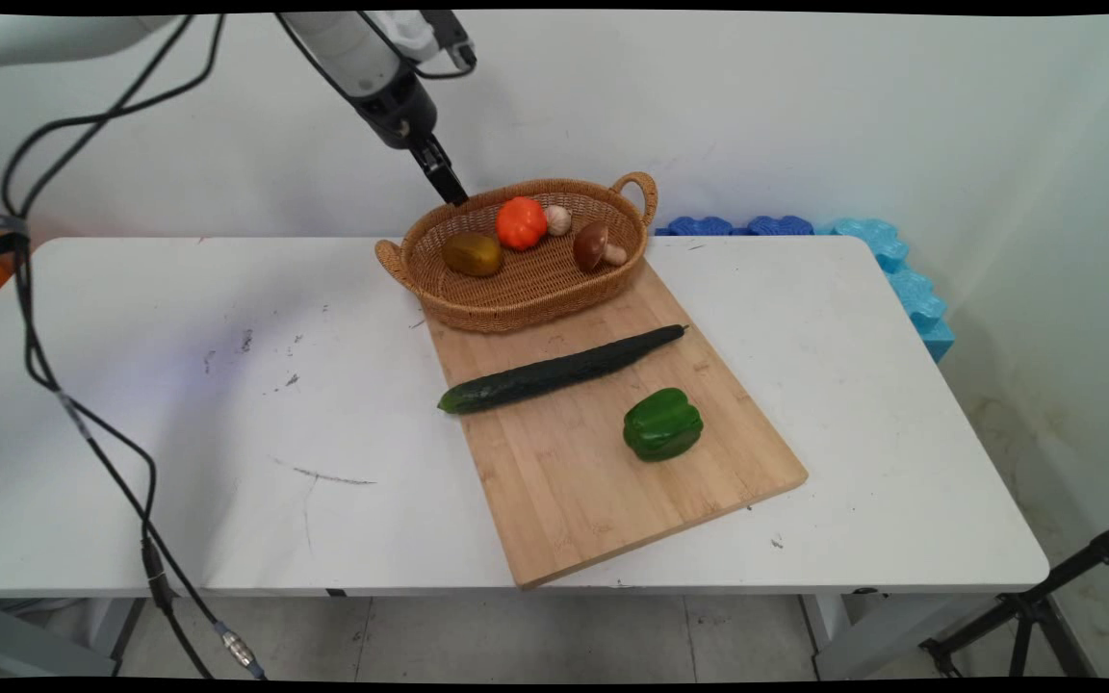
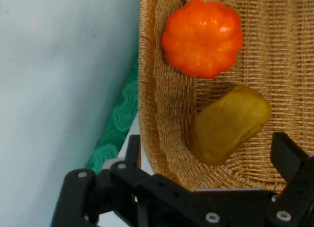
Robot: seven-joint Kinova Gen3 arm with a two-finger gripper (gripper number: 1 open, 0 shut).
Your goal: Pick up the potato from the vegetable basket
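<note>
Inside one basket (image 1: 526, 289): one mushroom, one garlic bulb, one pumpkin (image 1: 521, 222), one potato-like item.

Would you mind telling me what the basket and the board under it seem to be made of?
The basket looks like woven wicker, matte tan: its walls show ribbed, braided strands. The board looks like bamboo or pale wood with a smooth finish: narrow parallel strips and grain run along it.

No legible text, label or number anywhere.

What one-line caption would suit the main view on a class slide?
Open gripper hovering over the wicker basket's far rim; cucumber and green pepper on the cutting board.
</note>
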